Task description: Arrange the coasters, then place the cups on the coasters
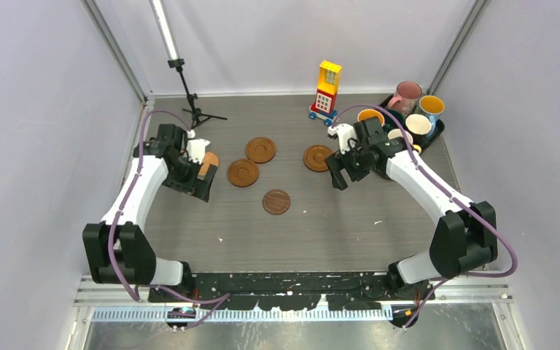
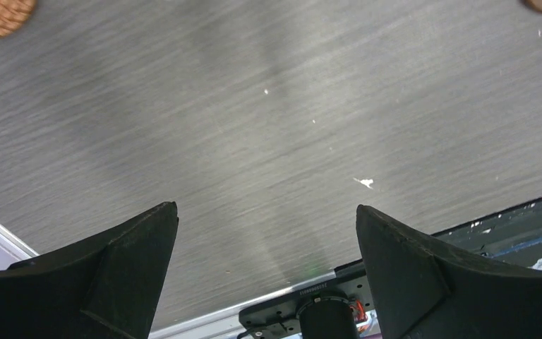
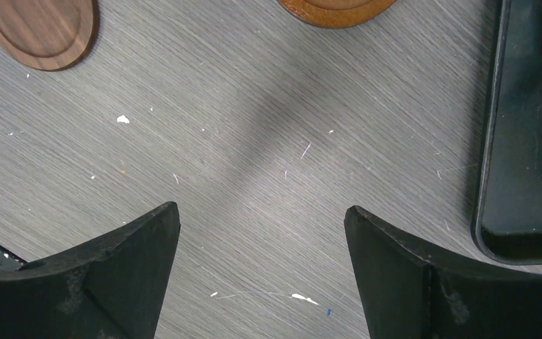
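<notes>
Several round wooden coasters lie loose mid-table: one (image 1: 260, 149) at the back, one (image 1: 243, 173) to its left, a darker one (image 1: 276, 201) nearer, and one (image 1: 318, 157) to the right. Another coaster (image 1: 210, 160) is partly hidden behind the left wrist. The cups stand bunched in a black tray (image 1: 437, 131) at the back right, among them a pink cup (image 1: 406, 95) and a blue cup (image 1: 431, 106). My left gripper (image 1: 195, 188) (image 2: 266, 207) is open over bare table. My right gripper (image 1: 343, 176) (image 3: 261, 207) is open, just in front of the right coaster (image 3: 335, 10).
A yellow and red toy block tower (image 1: 327, 87) stands at the back centre, left of the tray (image 3: 522, 141). A black light stand (image 1: 189, 98) sits at the back left. The dark coaster (image 3: 39, 32) shows up left in the right wrist view. Walls enclose three sides.
</notes>
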{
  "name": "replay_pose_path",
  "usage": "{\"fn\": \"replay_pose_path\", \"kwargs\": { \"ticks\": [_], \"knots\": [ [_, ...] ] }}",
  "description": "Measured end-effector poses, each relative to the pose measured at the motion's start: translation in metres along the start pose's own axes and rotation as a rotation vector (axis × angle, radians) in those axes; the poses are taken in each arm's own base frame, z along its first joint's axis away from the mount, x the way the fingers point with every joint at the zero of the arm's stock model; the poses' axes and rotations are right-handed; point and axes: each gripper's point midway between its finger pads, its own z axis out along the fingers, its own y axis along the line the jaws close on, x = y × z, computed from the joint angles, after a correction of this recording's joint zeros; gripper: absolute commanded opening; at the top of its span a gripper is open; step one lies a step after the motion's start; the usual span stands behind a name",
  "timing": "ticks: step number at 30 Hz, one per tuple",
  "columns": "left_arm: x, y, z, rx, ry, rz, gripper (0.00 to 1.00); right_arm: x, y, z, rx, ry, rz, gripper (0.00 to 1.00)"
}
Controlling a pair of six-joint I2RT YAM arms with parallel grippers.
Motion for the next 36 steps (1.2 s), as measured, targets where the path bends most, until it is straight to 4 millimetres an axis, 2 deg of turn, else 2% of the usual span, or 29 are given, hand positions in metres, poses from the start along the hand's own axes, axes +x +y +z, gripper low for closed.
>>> {"fn": "replay_pose_path", "kwargs": {
  "ticks": [6, 12, 14, 20, 22, 25, 28, 36],
  "knots": [
    [-0.027, 0.035, 0.006, -0.036, -0.02, -0.085, 1.0, -0.004, -0.003, 0.006, -0.003, 0.013, -0.001, 0.91],
    [-0.049, 0.081, 0.028, -0.073, -0.004, -0.165, 1.0, -0.009, -0.006, 0.011, -0.002, 0.025, -0.002, 0.91],
    [-0.056, 0.091, 0.035, -0.087, 0.001, -0.173, 0.94, -0.013, -0.008, 0.013, 0.0, 0.027, -0.002, 0.91],
    [-0.081, 0.123, 0.06, -0.1, 0.007, -0.264, 0.67, -0.028, -0.015, 0.017, 0.01, 0.02, -0.007, 0.91],
    [-0.084, 0.135, 0.07, -0.101, 0.008, -0.295, 0.61, -0.031, -0.016, 0.016, 0.015, 0.013, -0.012, 0.91],
    [-0.081, 0.14, 0.081, -0.086, 0.015, -0.317, 0.57, -0.034, -0.017, 0.015, 0.021, 0.008, -0.014, 0.91],
    [-0.087, 0.139, 0.084, -0.08, -0.004, -0.305, 0.54, -0.033, -0.018, 0.016, 0.023, 0.015, -0.013, 0.91],
    [-0.12, 0.111, 0.103, -0.057, -0.035, -0.192, 0.49, -0.026, -0.02, 0.023, 0.026, 0.053, -0.006, 0.91]
  ]
}}
